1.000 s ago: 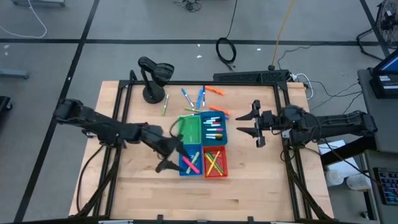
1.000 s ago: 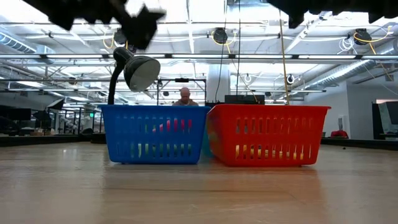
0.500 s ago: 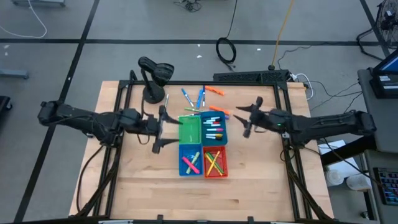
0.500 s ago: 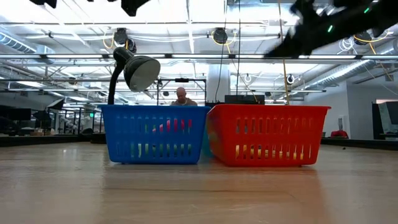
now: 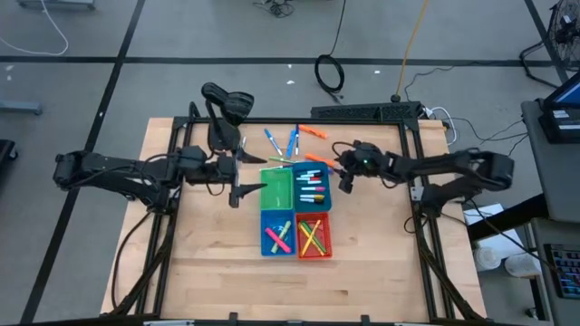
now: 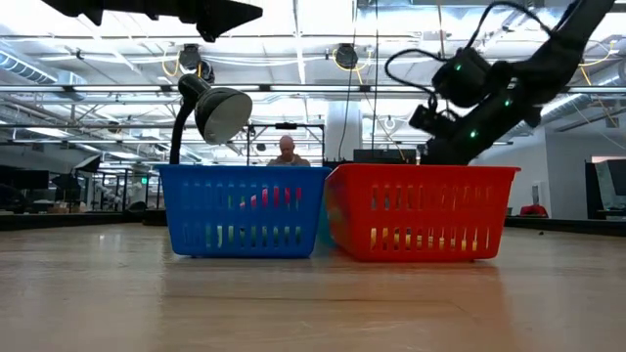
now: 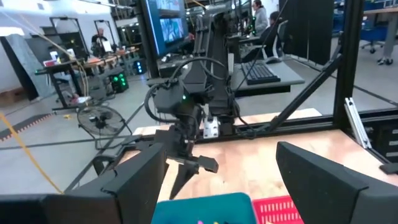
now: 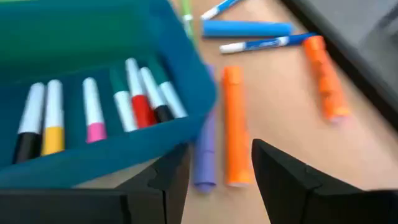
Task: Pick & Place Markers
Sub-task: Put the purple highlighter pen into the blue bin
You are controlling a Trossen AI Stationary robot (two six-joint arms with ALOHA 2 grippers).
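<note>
With the right claw part-open and empty (left claw wide, idle), straddle the orange marker, at the teal bin's 1 o'clock.

Bright overhead lamps glare in the low view; right wrist view blurred.

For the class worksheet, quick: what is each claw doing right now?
Left claw: open, empty, beside the green plastic bin.
Right claw: open, empty, above an orange marker next to the teal plastic bin.
</note>
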